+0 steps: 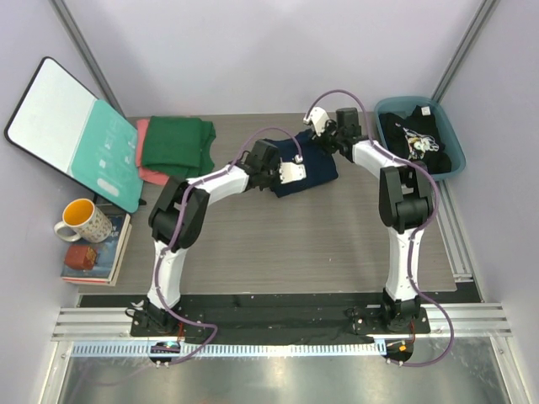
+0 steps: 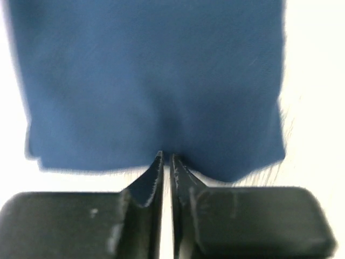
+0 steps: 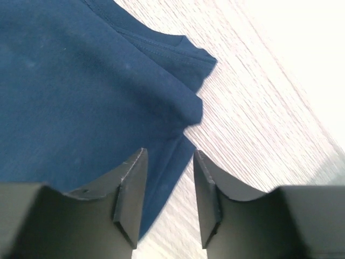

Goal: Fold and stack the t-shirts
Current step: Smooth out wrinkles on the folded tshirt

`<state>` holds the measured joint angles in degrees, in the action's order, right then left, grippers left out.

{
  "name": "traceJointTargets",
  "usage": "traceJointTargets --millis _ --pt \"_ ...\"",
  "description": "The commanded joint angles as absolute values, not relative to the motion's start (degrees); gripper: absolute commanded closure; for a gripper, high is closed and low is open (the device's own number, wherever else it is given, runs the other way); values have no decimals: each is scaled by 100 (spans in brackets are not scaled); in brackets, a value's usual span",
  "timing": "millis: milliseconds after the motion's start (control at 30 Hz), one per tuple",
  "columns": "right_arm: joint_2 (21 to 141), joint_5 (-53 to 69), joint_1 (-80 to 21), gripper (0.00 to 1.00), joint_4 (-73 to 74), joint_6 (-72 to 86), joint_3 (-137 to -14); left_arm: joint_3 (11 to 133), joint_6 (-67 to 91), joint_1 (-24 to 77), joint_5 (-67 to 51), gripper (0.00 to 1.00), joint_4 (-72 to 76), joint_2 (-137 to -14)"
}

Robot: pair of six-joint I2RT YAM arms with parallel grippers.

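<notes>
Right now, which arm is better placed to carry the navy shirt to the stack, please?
Likely left: the left gripper pinches the navy shirt, with the stack on its side; right gripper open.

A mug [image 1: 82, 221] is set on books [image 1: 111, 251]. A board [image 1: 76, 135] is propped behind it, a bin [image 1: 452, 141] placed far right.

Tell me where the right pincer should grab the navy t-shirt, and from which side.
Grip the navy t-shirt at its layered corner below the sleeve hem, where the folded edge bulges just ahead of the open right pincer. Come in low from the bare-table side. The edge there looks thick and free, so the fingers can probably close on it. The left pincer pinches another edge.
</notes>
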<state>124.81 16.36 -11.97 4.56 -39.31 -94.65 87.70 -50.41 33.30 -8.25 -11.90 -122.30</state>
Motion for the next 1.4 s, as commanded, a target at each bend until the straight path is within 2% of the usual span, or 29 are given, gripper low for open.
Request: traceJointTargets --millis 0,67,100,133,167,200,267,300,400,600,733,900,1000,1067,1367 --pt "11551 1529 -1187 50 509 -4147 -9273 8272 -4281 3226 -405 88 -231 -10918" --pt "11365 1564 -1187 43 773 -4567 -9036 7947 -4132 3217 -204 82 -89 -10311" --pt "11269 1591 -1187 42 860 -4736 -8922 7850 -3974 3208 -80 76 -36 -10144" --pt "11059 1660 -1187 40 1070 -4990 -8651 7770 -3894 3191 -44 61 -35 -9864" --pt "10952 1713 -1187 39 1168 -5488 -8501 7665 -3824 3164 348 54 -35 -9783" --pt "10716 1818 -1195 37 1343 -5815 -8134 7638 -3614 3138 526 33 -183 -9730" --pt "10469 1924 -1213 36 1415 -6691 -7702 7655 -3289 3033 650 3 -517 -9703" --pt "10311 1994 -1274 34 1441 -6993 -7238 7655 -2922 2902 676 0 -788 -9712" --pt "9766 2179 -1440 30 1389 -8134 -6350 7629 -2261 2690 572 0 -1123 -9773" --pt "9290 2303 -1907 29 1161 -8920 -5573 7953 -1513 2646 536 0 -1484 -10010" --pt "9439 2180 -2389 30 538 -8746 -5397 8638 -889 2540 82 0 -2126 -10467" --pt "10009 1680 -2908 30 -840 -8324 -5326 8702 -379 2373 -307 0 -2031 -10793" --pt "10317 1539 -3120 31 -1099 -8156 -5457 8605 -273 2294 -527 0 -1960 -10951" --pt "10449 1503 -3190 31 -1116 -8095 -5537 8500 -421 2250 -720 0 -1899 -10960" --pt "11091 1143 -3357 33 -1345 -7945 -5950 7041 -2883 2224 -870 0 -765 -10574"
